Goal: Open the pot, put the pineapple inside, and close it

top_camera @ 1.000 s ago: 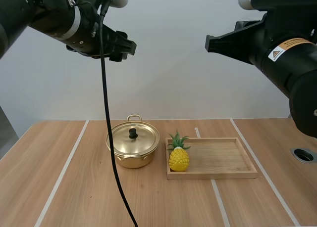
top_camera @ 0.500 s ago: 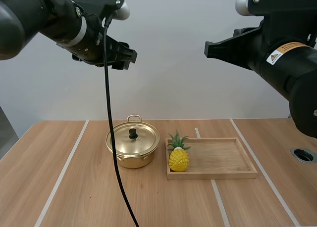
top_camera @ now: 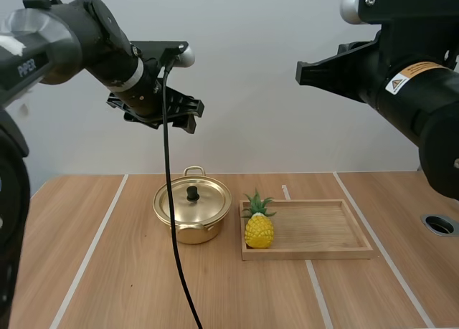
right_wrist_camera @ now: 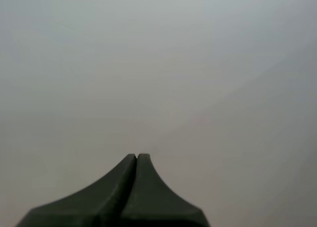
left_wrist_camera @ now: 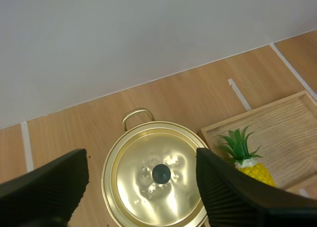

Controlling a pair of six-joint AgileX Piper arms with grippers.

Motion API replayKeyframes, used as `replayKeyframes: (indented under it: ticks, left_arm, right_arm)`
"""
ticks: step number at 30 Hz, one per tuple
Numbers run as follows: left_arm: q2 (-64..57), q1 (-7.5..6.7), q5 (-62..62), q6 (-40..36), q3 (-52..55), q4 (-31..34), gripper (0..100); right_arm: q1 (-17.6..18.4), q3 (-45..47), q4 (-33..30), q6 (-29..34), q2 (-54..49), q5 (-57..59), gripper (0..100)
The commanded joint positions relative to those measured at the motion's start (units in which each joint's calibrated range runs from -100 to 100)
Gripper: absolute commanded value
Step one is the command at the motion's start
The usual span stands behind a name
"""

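Dipping lower than a moment ago, the left end effector (top_camera: 188, 115) hangs fingers apart high over the lidded pot (top_camera: 192, 214). The pineapple (top_camera: 259, 229) stands in the tray (top_camera: 315, 254) beside it; right end effector (right_wrist_camera: 136, 158) pressed together.

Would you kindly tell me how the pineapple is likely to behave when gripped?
The pineapple looks like glossy moulded plastic, so probably light and stiff, perhaps slippery. Standing upright on a narrow base in the wooden tray's corner, it may tip if nudged.

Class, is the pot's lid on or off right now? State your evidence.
On. The lid sits flat on the pot, knob up; the left gripper hangs open above it.
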Motion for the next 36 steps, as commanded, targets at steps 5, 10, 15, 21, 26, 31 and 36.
replayKeyframes:
  ticks: [5, 10, 15, 21, 26, 31, 36]
  left_arm:
    - [5.0, -0.15, 2.0, 0.2, 0.3, -1.5, 100]
    - [7.0, -0.17, 0.0, 1.5, 4.7, -3.1, 100]
    - [9.6, -0.17, -4.4, 2.6, 9.4, -3.2, 100]
    - [11.8, -0.17, -9.6, 5.0, 13.5, -4.9, 100]
    - [13.4, -0.17, -11.3, 6.6, 15.1, -6.9, 100]
    - [15.2, -0.17, -11.3, 7.2, 15.1, -7.9, 100]
    - [16.5, -0.17, -12.7, 8.4, 15.1, -8.7, 100]
  right_arm:
    - [-0.2, -0.5, 0.0, -0.4, -0.2, 3.2, 0]
    - [-0.2, -0.5, 1.2, -0.4, -0.2, 3.8, 0]
    - [-0.2, -0.5, 1.2, -0.4, -0.2, 3.8, 0]
    - [-0.2, -0.5, 1.2, -0.4, -0.2, 3.8, 0]
    - [-0.2, -0.5, 1.2, -0.4, -0.2, 5.8, 0]
    - [-0.2, -0.5, 1.2, -0.4, -0.2, 7.0, 0]
    - [-0.2, -0.5, 1.2, -0.4, -0.2, 7.0, 0]
